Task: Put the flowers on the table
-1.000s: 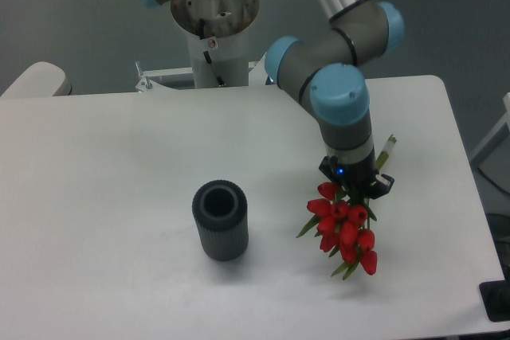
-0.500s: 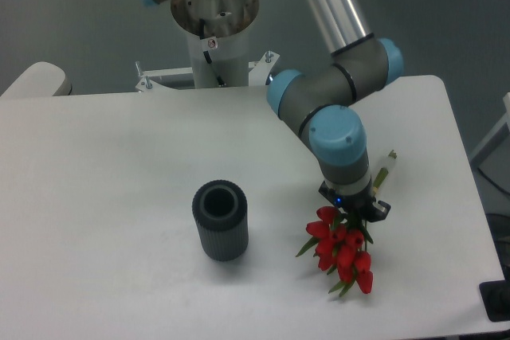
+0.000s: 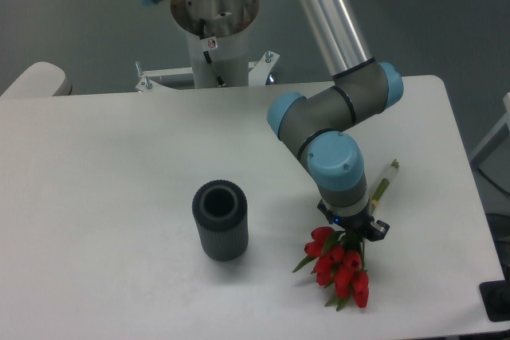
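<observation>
The flowers (image 3: pixel 338 267), red tulips with green stems, hang from my gripper (image 3: pixel 352 228) near the front right of the white table (image 3: pixel 111 173). The blooms point toward the front edge and sit at or just above the tabletop. The stem end (image 3: pixel 383 182) sticks out behind the gripper toward the right. The gripper is shut on the stems, its right fingertip visible beside the blooms and the other partly hidden by them. I cannot tell whether the blooms touch the table.
A dark grey ribbed vase (image 3: pixel 220 220) stands upright left of the flowers, about a hand's width away. The white robot pedestal (image 3: pixel 213 33) is behind the table's back edge. The table's right edge is close to the flowers.
The gripper has moved down and slightly toward the front edge with the flowers, bringing the blooms lower and closer to the tabletop. The vase has not moved.
</observation>
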Robot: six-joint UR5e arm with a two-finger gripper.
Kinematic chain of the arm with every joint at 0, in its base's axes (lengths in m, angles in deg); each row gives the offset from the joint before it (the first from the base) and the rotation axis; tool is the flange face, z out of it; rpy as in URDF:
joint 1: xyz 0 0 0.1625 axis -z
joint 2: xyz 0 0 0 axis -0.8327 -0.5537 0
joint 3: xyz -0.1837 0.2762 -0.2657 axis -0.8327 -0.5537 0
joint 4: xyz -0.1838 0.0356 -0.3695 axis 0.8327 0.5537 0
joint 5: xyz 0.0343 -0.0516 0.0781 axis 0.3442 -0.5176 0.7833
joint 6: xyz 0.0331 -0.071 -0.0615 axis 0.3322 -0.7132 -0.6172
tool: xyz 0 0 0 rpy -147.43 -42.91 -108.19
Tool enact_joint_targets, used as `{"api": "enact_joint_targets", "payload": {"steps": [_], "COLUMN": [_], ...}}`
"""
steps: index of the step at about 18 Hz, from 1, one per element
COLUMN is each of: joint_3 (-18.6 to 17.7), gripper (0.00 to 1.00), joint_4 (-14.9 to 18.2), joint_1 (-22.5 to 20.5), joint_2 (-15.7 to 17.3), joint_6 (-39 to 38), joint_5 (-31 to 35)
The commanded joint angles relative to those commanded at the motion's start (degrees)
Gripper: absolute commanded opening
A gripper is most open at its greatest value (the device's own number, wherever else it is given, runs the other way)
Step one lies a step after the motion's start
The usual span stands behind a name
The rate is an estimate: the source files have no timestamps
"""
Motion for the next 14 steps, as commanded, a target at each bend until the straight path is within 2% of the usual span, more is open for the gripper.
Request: {"api": "enact_joint_targets", "payload": {"steps": [6,11,14], "joint_3": [7.20,10.20,12.30], "gripper": [1.00,1.00,1.00], "joint_4": [-0.09,-0.09,-0.09], "joint_1": [-0.35,-2.72,-6.14], "joint_2": [0.61,0.70,1.06], "joint_6": [1.67,1.84,2.19], "joint_5": [-2.45,-15.79,-23.70]}}
